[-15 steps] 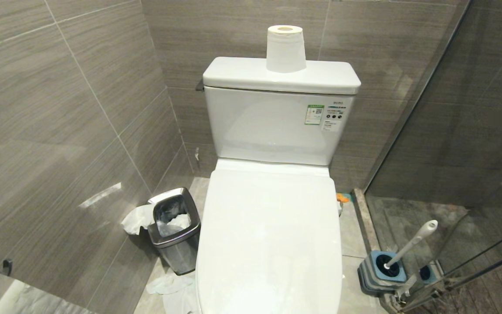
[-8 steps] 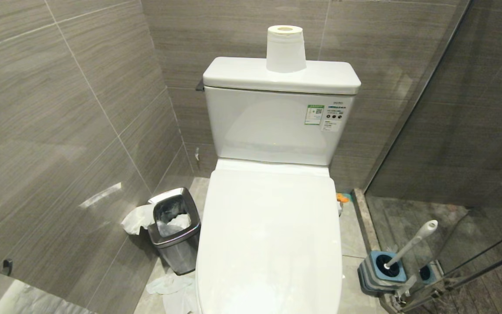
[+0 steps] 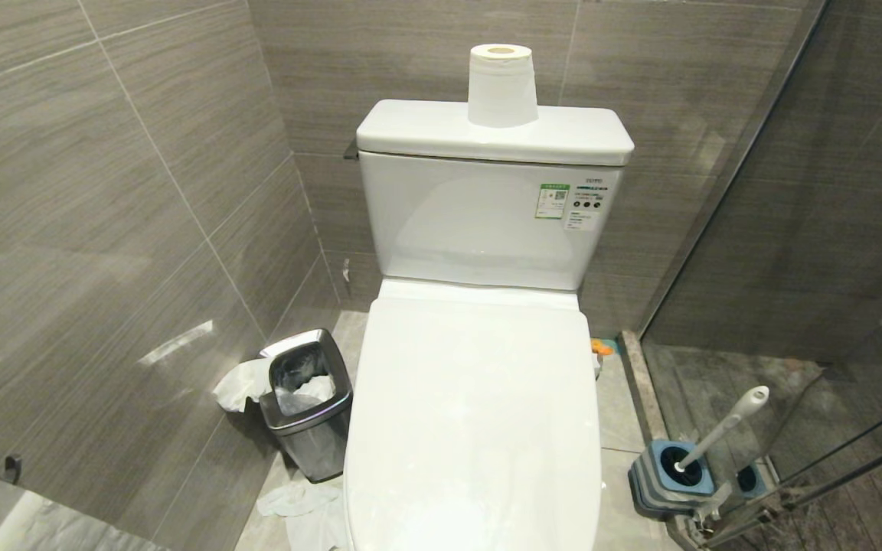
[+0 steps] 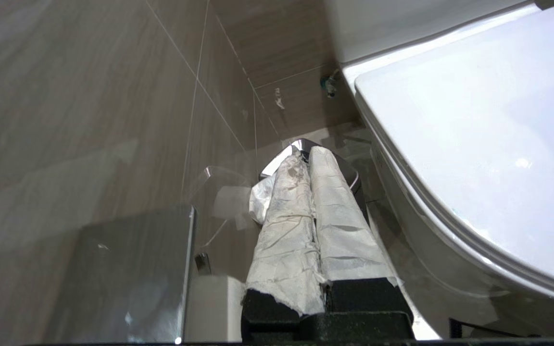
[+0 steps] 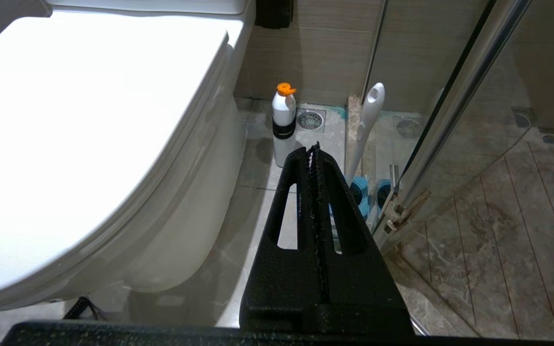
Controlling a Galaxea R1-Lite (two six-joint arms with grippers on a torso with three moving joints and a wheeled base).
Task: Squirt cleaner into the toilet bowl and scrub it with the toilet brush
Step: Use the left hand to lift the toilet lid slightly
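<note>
The big shiny white toilet (image 3: 479,321) sits in the middle, against the grey tiled back wall. Its smooth white lid (image 3: 473,428) is shut flat, so the toilet bowl under it is hidden. The lid's near end is cut off at the edge of the head view.

The long thin white toilet brush (image 3: 724,425) with a round knob on top leans in its short square blue and grey holder (image 3: 671,478) on the floor to the right of the toilet, next to the glass shower wall (image 3: 831,229). The brush head is hidden down in the holder.

A white bottle with an orange cap (image 5: 283,122) stands on the floor between the toilet and the brush. In the head view only a bit of orange peeks out.

The paper-wrapped left gripper (image 4: 306,156) is closed and holds nothing; it points at a small shiny steel bin (image 3: 307,402). The black right gripper (image 5: 313,149) is closed too, holding nothing, and points at the bottle and brush.

A white paper roll (image 3: 502,86) stands on the tank.
</note>
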